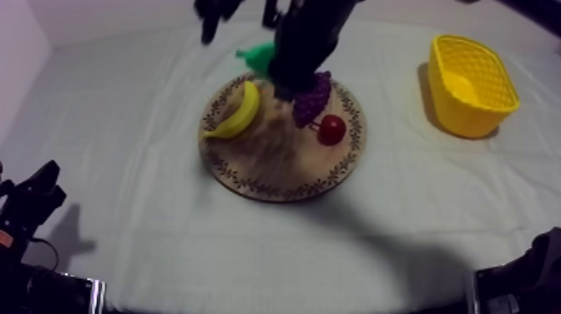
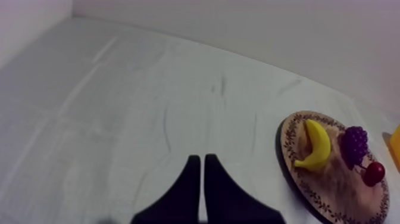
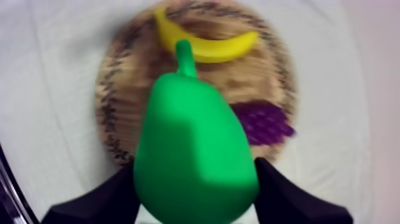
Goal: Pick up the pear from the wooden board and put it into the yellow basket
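Right wrist view: my right end effector (image 3: 196, 182) is grasping the pear (image 3: 193, 143), a finger on each flank. The pear looks lifted off the wooden board (image 3: 110, 113), with the banana (image 3: 208, 44) and grapes (image 3: 265, 125) beneath.

Top view: the yellow basket (image 1: 480, 117) sits toward the table's far right corner, well apart from the board. I'd carry the pear across high, clear the rim, and let go only over the hollow.

Left wrist view: my left end effector (image 2: 199, 179) is clenched on nothing, over bare cloth.
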Tool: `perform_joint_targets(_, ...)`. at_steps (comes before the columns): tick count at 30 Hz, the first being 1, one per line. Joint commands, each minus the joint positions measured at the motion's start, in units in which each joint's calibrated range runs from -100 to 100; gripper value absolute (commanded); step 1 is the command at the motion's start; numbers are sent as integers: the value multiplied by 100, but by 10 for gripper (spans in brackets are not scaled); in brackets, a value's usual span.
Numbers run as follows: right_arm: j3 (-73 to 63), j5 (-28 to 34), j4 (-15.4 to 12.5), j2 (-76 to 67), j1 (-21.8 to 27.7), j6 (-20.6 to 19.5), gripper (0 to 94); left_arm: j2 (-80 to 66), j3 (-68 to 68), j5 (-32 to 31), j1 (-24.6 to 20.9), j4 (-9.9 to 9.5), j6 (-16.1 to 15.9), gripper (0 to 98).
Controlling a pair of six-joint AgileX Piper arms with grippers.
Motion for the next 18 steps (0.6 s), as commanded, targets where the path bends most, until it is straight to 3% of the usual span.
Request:
perform_joint_targets(1, -28, 31, 102, -288, 105, -327, 485, 2, -2, 0, 1, -3, -1, 1)
perform_joint_targets(5, -43, 172, 241, -587, 354, -752, 485, 2, -2, 0, 1, -3, -1, 1)
perform_joint_targets(10, -18, 377, 211, -876, 768, -1039, 480, 2, -2, 0, 1, -3, -1, 1)
perform_joint_targets(18, -144, 579, 56, -1057, 1688, -982, 489, 2, -2, 0, 1, -3, -1, 1)
